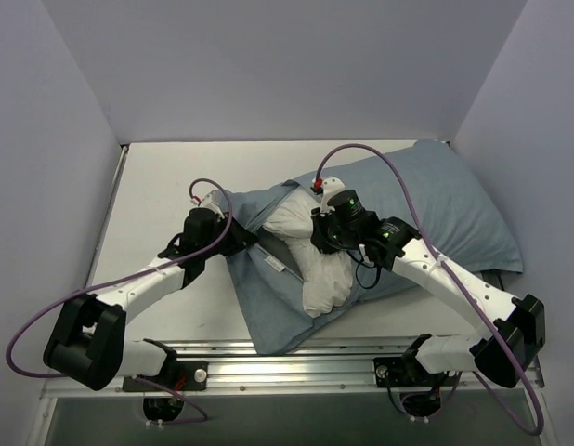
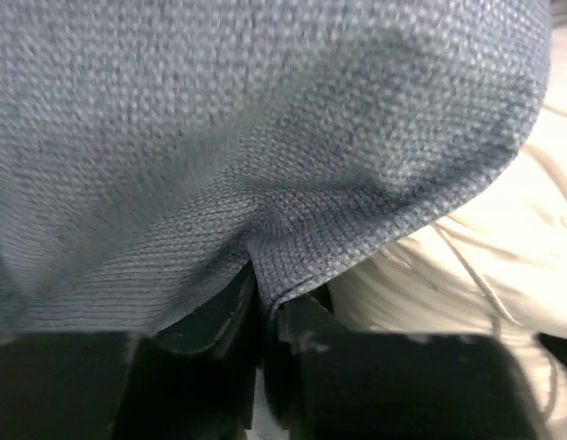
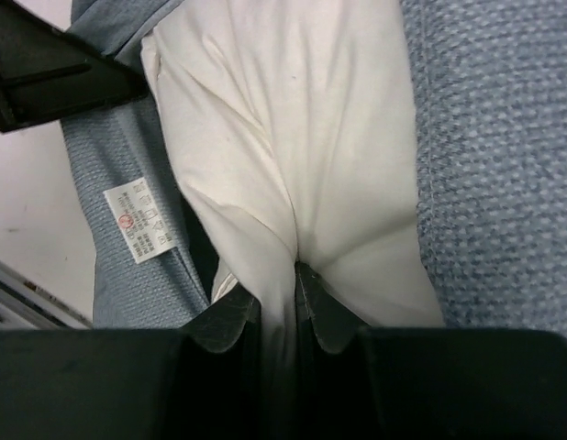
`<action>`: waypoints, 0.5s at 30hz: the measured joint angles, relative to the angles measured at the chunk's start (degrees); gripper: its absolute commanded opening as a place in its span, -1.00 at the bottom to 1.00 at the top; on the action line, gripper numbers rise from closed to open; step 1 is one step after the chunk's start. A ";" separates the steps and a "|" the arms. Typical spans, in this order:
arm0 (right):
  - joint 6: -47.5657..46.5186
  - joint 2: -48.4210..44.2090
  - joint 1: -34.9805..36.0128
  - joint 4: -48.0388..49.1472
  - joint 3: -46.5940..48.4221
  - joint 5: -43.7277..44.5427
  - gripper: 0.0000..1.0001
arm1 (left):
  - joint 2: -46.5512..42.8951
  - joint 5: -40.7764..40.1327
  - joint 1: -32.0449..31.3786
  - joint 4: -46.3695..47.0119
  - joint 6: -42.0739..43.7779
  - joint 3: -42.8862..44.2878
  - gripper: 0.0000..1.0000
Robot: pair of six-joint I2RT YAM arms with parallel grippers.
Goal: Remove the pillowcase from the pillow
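The left gripper (image 2: 263,295) is closed on a fold of the pillowcase (image 2: 265,137) at its open edge, toward nine o'clock; the right gripper (image 3: 279,291) is pinched shut on a pleat of the pillow (image 3: 293,119), which bulges from the opening at centre. Both bites look thin and could slip under tension. The pillow's bulk lies sheathed toward two o'clock, where friction may drag the cover along.
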 measured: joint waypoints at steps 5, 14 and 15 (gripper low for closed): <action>-1.20 -0.37 -0.81 -0.87 -0.68 -4.68 -1.00 | -0.74 -0.52 0.79 -4.13 7.39 1.86 0.32; -2.54 -0.59 -0.94 -6.75 -0.68 -8.02 -1.00 | -6.05 -10.80 -5.68 -9.09 28.44 13.51 0.73; -2.64 -0.57 -0.92 -7.15 -0.68 -8.13 -1.00 | -5.90 -11.61 -6.64 -9.03 29.99 15.08 0.73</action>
